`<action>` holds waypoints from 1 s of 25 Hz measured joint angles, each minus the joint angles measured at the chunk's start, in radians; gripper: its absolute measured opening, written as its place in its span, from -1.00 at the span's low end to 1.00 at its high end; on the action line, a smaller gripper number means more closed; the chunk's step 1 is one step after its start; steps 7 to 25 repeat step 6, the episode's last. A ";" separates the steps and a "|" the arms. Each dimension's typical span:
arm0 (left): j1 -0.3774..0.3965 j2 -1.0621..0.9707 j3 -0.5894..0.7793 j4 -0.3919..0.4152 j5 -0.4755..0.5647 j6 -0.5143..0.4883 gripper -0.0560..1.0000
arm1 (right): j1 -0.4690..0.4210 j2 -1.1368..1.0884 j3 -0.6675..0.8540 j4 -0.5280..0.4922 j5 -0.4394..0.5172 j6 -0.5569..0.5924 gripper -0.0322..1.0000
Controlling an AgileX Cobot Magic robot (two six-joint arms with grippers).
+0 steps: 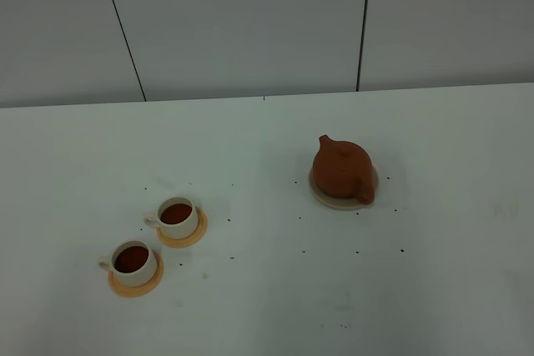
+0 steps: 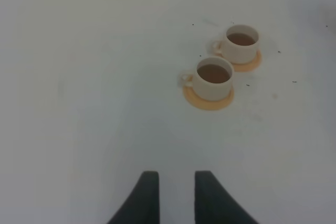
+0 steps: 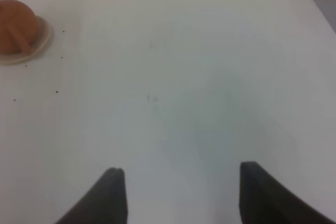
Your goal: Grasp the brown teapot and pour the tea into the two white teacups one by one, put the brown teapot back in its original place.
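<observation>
Reddish-brown clay, that's your teapot (image 1: 343,169), sitting square on the beige coaster (image 1: 320,195) at about two o'clock from the table's middle, spout pointing away from you. Both white teacups (image 1: 178,217) (image 1: 134,261) sit on their orange saucers (image 1: 198,233) down at eight o'clock, well apart from the pot, and each shows dark tea inside. So by the look of it, the pouring is done and the pot is home; you're in the wrap-up.

Your right gripper (image 3: 178,190) hangs over bare table (image 1: 267,306) with its jaws spread wide, nothing between them, the pot off at the far edge of its wrist view. Your left gripper (image 2: 176,192) hovers short of the cups with only a narrow slot between its fingers (image 2: 147,192), nothing in it; I can't tell you whether that counts as released or clenched.

To finish well, I'd keep both arms high and draw them straight away, no sweeping across the table. Check the pot is centred on the coaster, not hanging over its rim.

Around you: dark specks scattered on the white surface (image 1: 302,218), harmless. Nothing blocks either arm. The only hazard is the left one drifting forward into those full cups.
</observation>
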 joint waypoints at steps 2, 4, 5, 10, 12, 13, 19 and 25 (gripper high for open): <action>0.000 0.000 0.000 0.000 0.000 0.000 -0.44 | 0.000 0.000 0.000 0.000 0.000 0.000 -0.05; 0.000 0.000 0.000 0.000 0.000 0.000 -0.44 | 0.000 0.000 0.000 0.000 -0.001 0.000 -0.05; 0.000 0.000 0.000 0.000 0.000 0.000 -0.44 | 0.000 0.000 0.000 0.000 -0.001 0.000 -0.05; 0.000 0.000 0.000 0.000 0.000 0.000 -0.44 | 0.000 0.000 0.000 0.000 -0.001 0.000 -0.05; 0.000 0.000 0.000 0.000 0.000 0.000 -0.44 | 0.000 0.000 0.000 0.000 -0.001 0.000 -0.05; 0.000 0.000 0.000 0.000 0.000 0.000 -0.44 | 0.000 0.000 0.000 0.000 -0.001 0.000 -0.05; 0.000 0.000 0.000 0.000 0.000 0.000 -0.44 | 0.000 0.000 0.000 0.000 -0.001 0.000 -0.05; 0.000 0.000 0.000 0.000 0.000 0.000 -0.44 | 0.000 0.000 0.000 0.000 -0.001 0.000 -0.05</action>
